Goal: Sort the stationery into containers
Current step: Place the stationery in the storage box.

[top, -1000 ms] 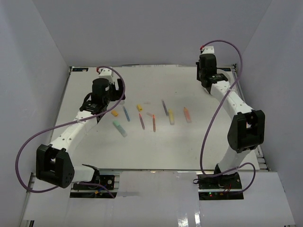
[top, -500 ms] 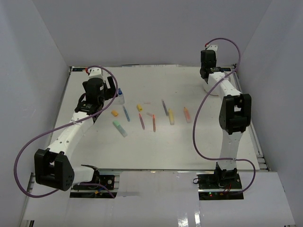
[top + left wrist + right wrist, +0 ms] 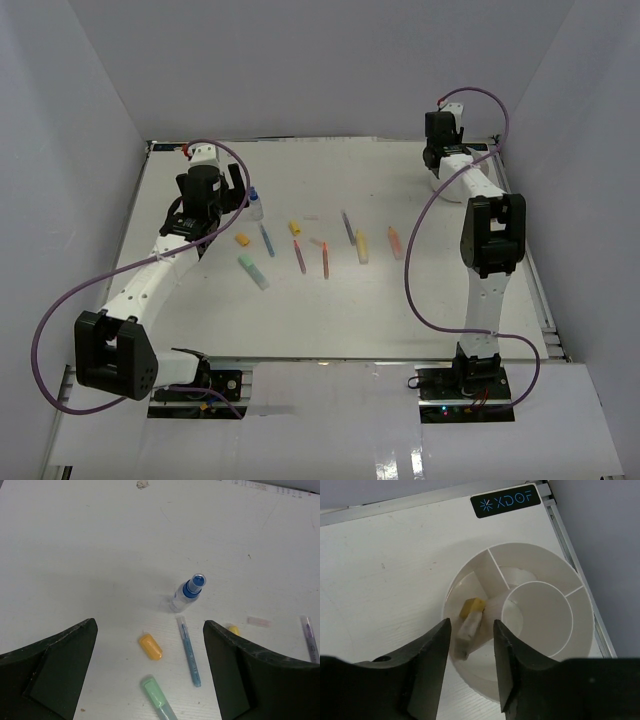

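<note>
XDOF label at the table's far edge, beside the white tub
Right gripper slightly parted around a yellow-capped item; left gripper spread wide

One round white plastic tub with inner dividers sits at the right of the right wrist view, holding one yellow-capped whitish stick. In the top view's middle lie one blue-capped clear bottle, two small yellow-orange erasers, and seven slim pens and highlighters. Two robot arms are there.
</note>
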You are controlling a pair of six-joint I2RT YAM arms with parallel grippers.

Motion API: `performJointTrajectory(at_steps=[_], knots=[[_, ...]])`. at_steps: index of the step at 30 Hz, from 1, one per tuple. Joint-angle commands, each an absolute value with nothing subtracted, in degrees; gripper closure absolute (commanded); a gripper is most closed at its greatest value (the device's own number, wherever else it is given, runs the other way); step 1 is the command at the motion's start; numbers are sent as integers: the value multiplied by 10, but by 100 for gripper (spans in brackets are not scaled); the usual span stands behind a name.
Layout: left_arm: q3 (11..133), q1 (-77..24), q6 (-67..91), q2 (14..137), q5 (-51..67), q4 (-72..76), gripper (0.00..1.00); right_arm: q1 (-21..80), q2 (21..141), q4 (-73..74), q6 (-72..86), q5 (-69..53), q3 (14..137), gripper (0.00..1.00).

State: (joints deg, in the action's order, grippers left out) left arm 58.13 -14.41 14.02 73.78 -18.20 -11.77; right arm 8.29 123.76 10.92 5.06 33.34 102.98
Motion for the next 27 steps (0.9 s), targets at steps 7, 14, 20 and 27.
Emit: performJointTrajectory(at_steps=[7, 14, 20, 27], knots=[[598, -142, 142, 735, -170, -120, 2, 86, 1124, 36, 44, 282, 983, 37], [599, -142, 142, 749, -137, -119, 2, 109, 950, -45, 33, 175, 838, 27], [600, -142, 151, 766, -94, -116, 2, 122, 783, -104, 40, 74, 681, 27], [591, -144, 166, 809, -67, -70, 2, 124, 588, -177, 67, -49, 484, 26]])
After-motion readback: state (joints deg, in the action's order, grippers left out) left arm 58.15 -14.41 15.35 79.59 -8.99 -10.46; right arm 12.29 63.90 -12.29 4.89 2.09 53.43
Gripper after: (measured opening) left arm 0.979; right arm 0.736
